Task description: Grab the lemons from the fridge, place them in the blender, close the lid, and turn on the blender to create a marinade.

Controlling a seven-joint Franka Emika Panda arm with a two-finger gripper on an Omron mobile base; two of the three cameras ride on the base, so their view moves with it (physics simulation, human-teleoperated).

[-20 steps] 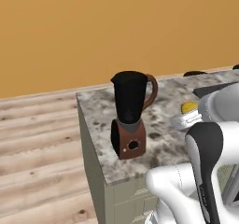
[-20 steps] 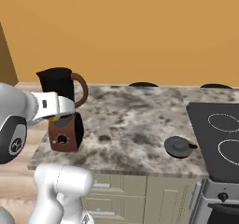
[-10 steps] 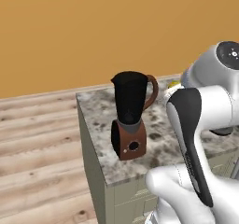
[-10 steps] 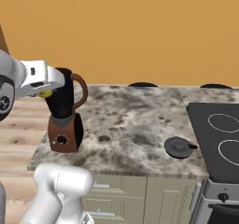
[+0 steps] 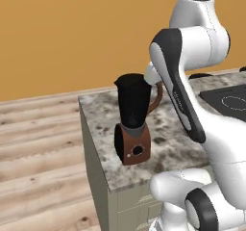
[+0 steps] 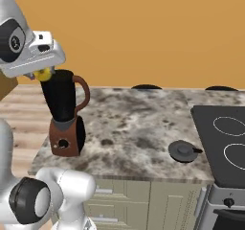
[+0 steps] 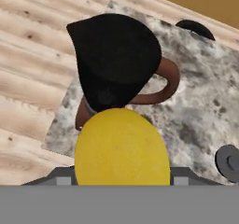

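Your claw (image 6: 43, 74) grips a lemon (image 7: 122, 148) near the open blender (image 5: 133, 118) at the surface's (image 6: 139, 123) left corner; release off-centre and it may strike the rim, rolling off the edge.

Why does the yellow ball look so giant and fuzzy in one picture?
Hand view: the lemon sits right against the camera, so it looms large and soft-edged near the blender. Right base view: the same lemon looks tiny and crisp.

The lemon (image 7: 122, 146) sits between the gripper's fingertips and perhaps hides the blender (image 7: 116, 64) base.
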